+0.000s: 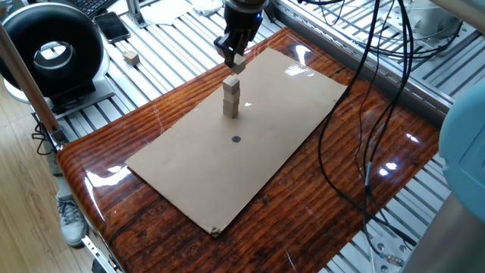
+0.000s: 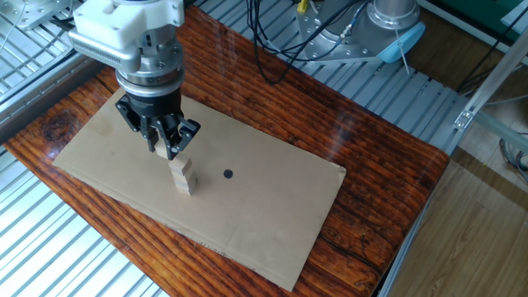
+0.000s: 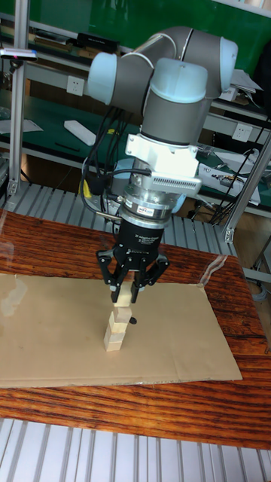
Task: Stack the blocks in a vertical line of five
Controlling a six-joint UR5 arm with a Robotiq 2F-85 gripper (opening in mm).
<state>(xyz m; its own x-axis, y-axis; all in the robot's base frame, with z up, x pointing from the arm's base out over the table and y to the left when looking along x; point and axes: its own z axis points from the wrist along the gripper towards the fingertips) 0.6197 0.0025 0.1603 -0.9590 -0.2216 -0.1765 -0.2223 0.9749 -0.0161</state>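
The glossy wooden surface (image 1: 151,129) carries a large flat cardboard sheet (image 1: 288,121), and the work is happening toward the sheet's far end in one fixed view. Above it hangs the arm, its pincer (image 3: 123,296) pointing straight down with its fingers closed onto a single block (image 3: 123,297), which sits just above the stack (image 1: 231,98). That stack looks three blocks high, standing upright on the cardboard near a small black dot (image 1: 236,139). One more spare block (image 1: 132,58) lies well apart on the metal rails beside the surface, the fifth visible in these views. By my reading, the step in hand is placing the fourth block. The next move calls for centring the held block squarely over the top cube, lowering until the faces meet, then opening the fingers gently, since any sideways offset or nudge could topple the narrow column.
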